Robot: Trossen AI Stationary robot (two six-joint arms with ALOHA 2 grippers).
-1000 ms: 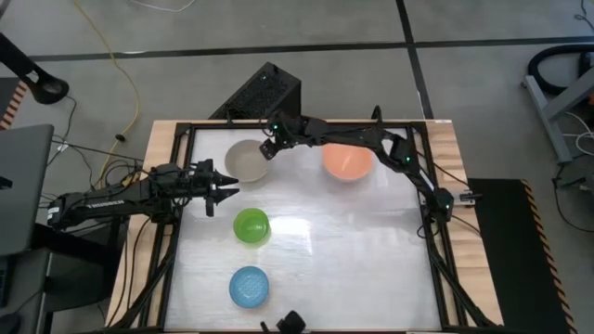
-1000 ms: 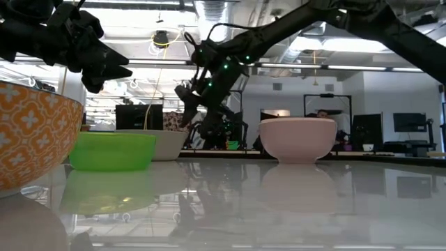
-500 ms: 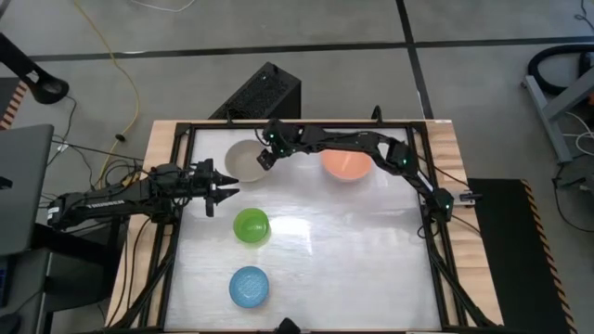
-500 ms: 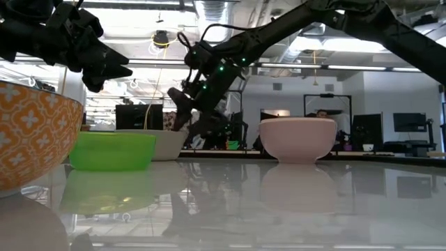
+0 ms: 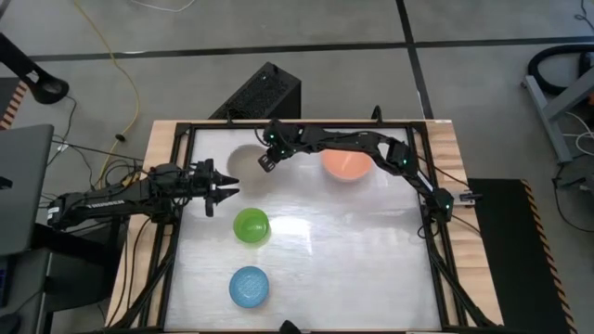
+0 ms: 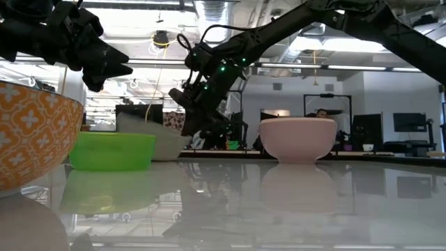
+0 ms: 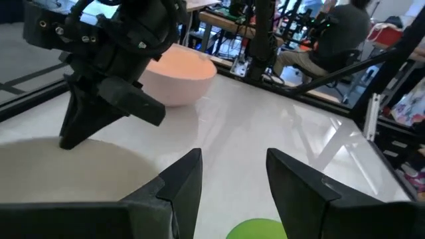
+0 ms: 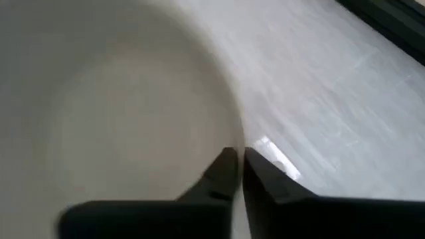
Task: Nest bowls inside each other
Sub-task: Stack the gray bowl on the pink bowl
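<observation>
**Right gripper closes on cream-white bowl rim**

The right gripper has gone from wide open to pinched on the rim of the cream-white bowl, at the table's far-left corner. In the low view the bowl now sits tilted, one edge raised — the lift has begun. The salmon-pink bowl stands nearby, the green bowl and blue bowl nearer the front. The left gripper waits beside the cream-white bowl, fingers apart, holding nothing — nesting can start.

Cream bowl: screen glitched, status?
Right gripper jaws shut on cream bowl rim, tilting it. Left gripper open, waiting beside. Nothing in the way.
</observation>
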